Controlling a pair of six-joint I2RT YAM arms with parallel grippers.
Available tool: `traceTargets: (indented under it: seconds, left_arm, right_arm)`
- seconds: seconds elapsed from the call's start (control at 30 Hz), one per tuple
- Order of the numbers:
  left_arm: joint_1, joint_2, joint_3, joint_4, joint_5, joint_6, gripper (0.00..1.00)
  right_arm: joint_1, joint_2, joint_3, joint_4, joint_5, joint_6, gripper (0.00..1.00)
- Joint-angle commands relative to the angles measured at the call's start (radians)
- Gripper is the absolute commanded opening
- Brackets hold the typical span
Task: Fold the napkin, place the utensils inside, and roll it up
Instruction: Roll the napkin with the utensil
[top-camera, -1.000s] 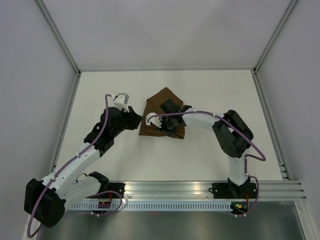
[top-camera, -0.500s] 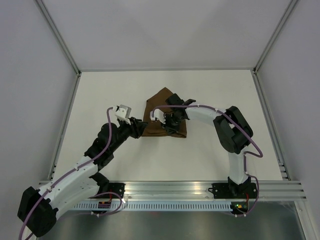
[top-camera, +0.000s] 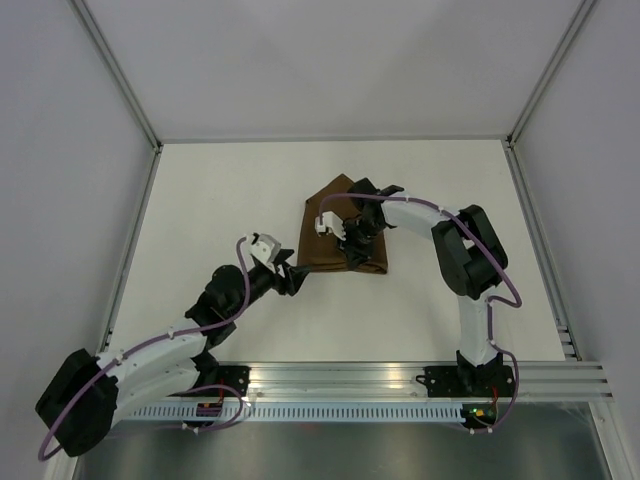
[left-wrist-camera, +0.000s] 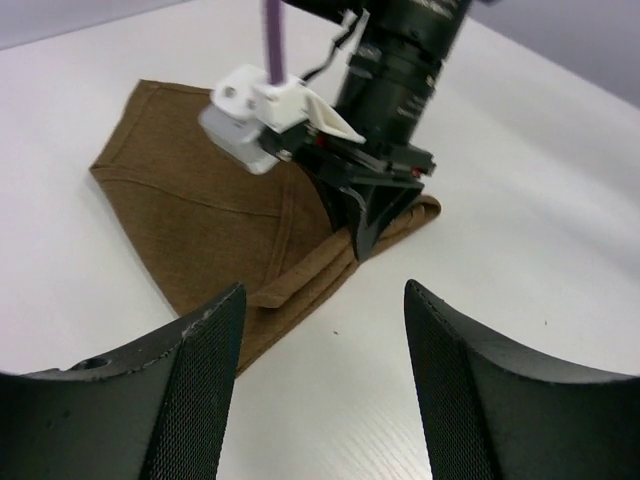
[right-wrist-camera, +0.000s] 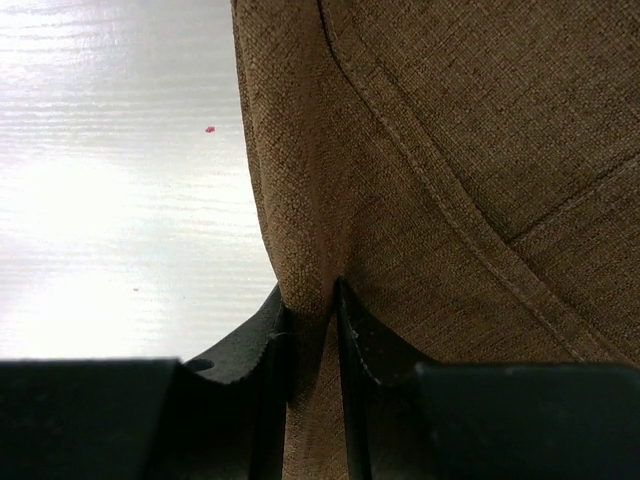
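The right gripper (right-wrist-camera: 311, 300) is clamped on a bunched ridge of the napkin (left-wrist-camera: 190, 200) along the cloth's near folded edge. Its two jaws are pressed together with only a thin pleat of brown weave between them, a hold that looks meant for dragging or turning that edge over to tighten the fold. The napkin lies on the white bench (top-camera: 220, 190) slightly right of centre, already doubled into a rough wedge with its peak pointing to the far wall and stitched hems showing across the upper layer; the layers at the near edge sit stacked and slightly uneven. The left gripper (left-wrist-camera: 322, 300) hovers just beside the cloth's near left corner with its jaws spread wide and nothing between them, clear of the fabric, apparently placed to pin or catch that corner while the other arm works. No utensils appear in any view, so the job seems to be in its folding step, with loading and rolling not yet begun. The right arm's wrist and its white bracket (left-wrist-camera: 270, 105) hang over the middle of the napkin and hide part of it from above, and the two grippers sit close enough that a move by either toward the shared corner risks a knock. Around them are pale enclosure walls (top-camera: 80, 150) and an aluminium rail (top-camera: 400, 375) carrying both bases at the near edge; a purple cable (left-wrist-camera: 272, 30) trails along the right arm.
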Motion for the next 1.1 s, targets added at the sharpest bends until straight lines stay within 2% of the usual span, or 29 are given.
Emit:
traceTargets:
  seconds: [0.0, 0.2, 0.37, 0.6, 1.07]
  left_arm:
    - [-0.065, 0.111, -0.005, 0.240, 0.025, 0.183, 0.70]
    - [-0.155, 0.341, 0.058, 0.328, -0.007, 0.444, 0.77]
    - [-0.182, 0.476, 0.157, 0.264, 0.005, 0.592, 0.80]
    - [-0.237, 0.642, 0.295, 0.178, -0.066, 0.799, 0.83]
    - [-0.265, 0.782, 0.406, 0.042, -0.023, 1.047, 0.87]
  right_arm:
    - [-0.031, 0.131, -0.054, -0.195, 0.138, -0.070, 0.07]
    - [-0.058, 0.177, -0.009, -0.247, 0.130, -0.097, 0.06]
    - [-0.078, 0.205, 0.008, -0.277, 0.133, -0.120, 0.06]
    - [-0.094, 0.231, 0.025, -0.297, 0.136, -0.139, 0.06]
    - [-0.098, 0.266, 0.049, -0.316, 0.129, -0.139, 0.05]
